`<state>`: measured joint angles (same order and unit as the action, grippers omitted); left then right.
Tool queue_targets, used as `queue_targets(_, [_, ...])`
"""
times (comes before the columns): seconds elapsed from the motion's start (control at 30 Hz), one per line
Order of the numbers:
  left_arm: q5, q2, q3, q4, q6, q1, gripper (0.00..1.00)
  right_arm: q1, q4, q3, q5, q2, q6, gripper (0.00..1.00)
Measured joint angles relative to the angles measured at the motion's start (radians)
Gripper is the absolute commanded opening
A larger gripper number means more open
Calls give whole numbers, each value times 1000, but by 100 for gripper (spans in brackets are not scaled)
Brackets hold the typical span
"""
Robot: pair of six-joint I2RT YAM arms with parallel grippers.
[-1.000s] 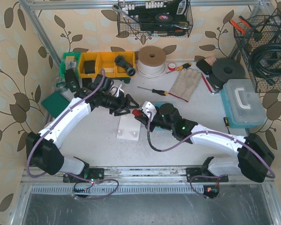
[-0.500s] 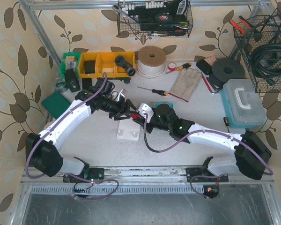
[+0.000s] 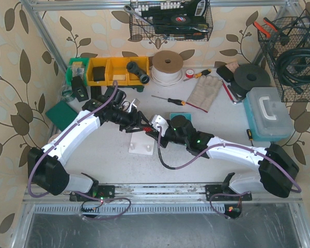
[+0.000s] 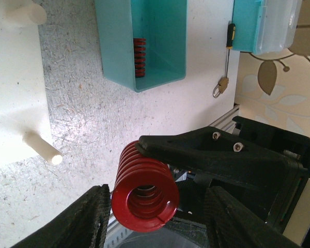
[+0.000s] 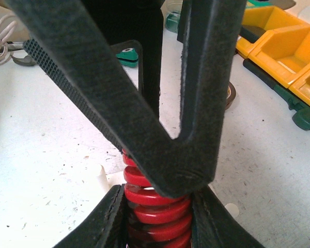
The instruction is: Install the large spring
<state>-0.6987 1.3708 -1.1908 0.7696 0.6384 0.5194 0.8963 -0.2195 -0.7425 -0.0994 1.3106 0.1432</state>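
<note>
My right pincer (image 5: 157, 225) is clamped on the spring (image 4: 144, 194), with both pads (image 5: 113, 222) pressed against its red coils. It holds the spring off the table, near the corner of the white plate (image 3: 143, 145) with its 2 pegs (image 4: 41, 149). My left pincer (image 4: 156, 212) is spread wide around the same spring: 1 finger (image 4: 95, 219) sits close beside the coils and the other stands apart.
</note>
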Motion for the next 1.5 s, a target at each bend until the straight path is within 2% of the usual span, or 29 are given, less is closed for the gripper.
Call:
queue_targets(0.3, [9, 0, 2, -1, -6, 6, 43, 2, 2, -8, 8, 2, 4, 0])
queue_targets(0.43, [18, 0, 4, 0, -12, 6, 32, 2, 2, -9, 14, 2, 4, 0])
queue_targets(0.67, [21, 4, 8, 0, -13, 6, 7, 3, 11, -9, 20, 2, 4, 0])
queue_targets(0.77, [21, 4, 8, 0, -13, 6, 0, 3, 11, -9, 20, 2, 4, 0])
queue_targets(0.93, [38, 4, 2, 10, -15, 13, 0, 5, 15, -9, 22, 2, 3, 20])
queue_targets(0.97, [42, 4, -3, 16, -16, 13, 0, 5, 14, -9, 24, 2, 3, 28])
queue_targets(1.07, [60, 5, -26, 40, -23, 13, 0, 7, 6, -11, 30, 2, -3, 71])
queue_targets(1.1, [74, 5, -38, 52, -28, 14, 0, 7, 6, -13, 37, 2, -6, 77])
queue_targets(1.13, [89, 5, -50, 66, -33, 18, 0, 7, 6, -13, 44, 2, -10, 95])
queue_targets(1.2, [119, 5, -81, 96, -46, 18, 0, 6, 6, -13, 61, 2, -16, 100])
queue_targets(1.37, [213, 7, -185, 202, -101, 18, 0, 7, 6, -13, 103, 2, -31, 100])
queue_targets(1.5, [346, 19, -287, 304, -154, 18, 0, 7, 6, -13, 166, 0, -55, 100])
